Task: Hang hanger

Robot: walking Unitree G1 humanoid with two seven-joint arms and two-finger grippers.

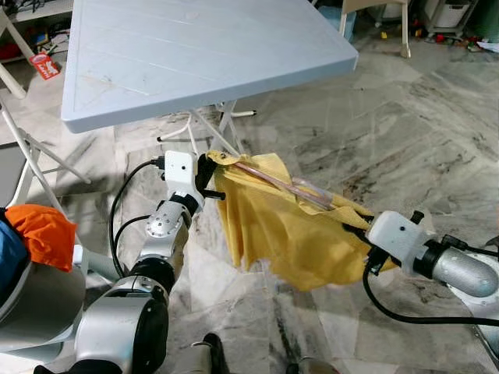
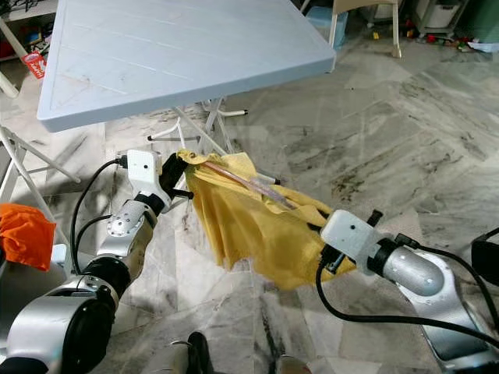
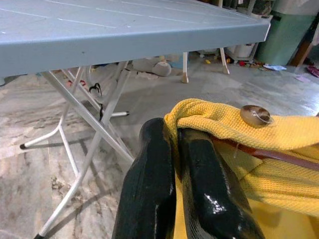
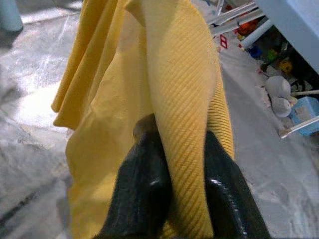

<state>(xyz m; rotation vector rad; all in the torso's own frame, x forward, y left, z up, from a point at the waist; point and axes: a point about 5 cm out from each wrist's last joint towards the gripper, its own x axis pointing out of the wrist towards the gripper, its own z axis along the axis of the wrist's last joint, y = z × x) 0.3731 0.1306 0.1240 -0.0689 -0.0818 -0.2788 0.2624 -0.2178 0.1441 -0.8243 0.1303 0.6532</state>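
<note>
Marble floor (image 1: 405, 117) runs under both arms, with a pale blue folding table (image 1: 195, 54) standing beyond them.

1. Right gripper (image 4: 174, 164), nearest the body: its two black fingers are closed on a fold of the yellow cloth (image 1: 273, 226). The wrist view shows ribbed fabric pinched between the pads. No bare hanger is visible inside this grip, so whether the rod is caught along with the fabric cannot be told.

2. Left gripper (image 3: 174, 149), farther forward: its fingers are pressed together on the other top corner of the cloth. A small brown knob (image 3: 255, 115) sits on the fabric just beside the fingertips, and a reddish-brown rod runs away from it under the cloth edge.

3. Hanger (image 1: 288, 187): it spans between the two grippers, roughly level. The cloth drapes over it and hangs free below, clear of the floor.

4. Recommended handling, judged from this state:
- Keep both grips firm; slack in either one probably lets the cloth slide along the rod.
- Keep the hanger level while carrying it
- Keep the hanging cloth away from the table legs (image 3: 89, 129), which stand just beyond the left gripper.
- No rail or hook is in view; locate one before moving off

5. Orange cloth (image 1: 43, 234) lies beside the left arm and is not part of this step
</note>
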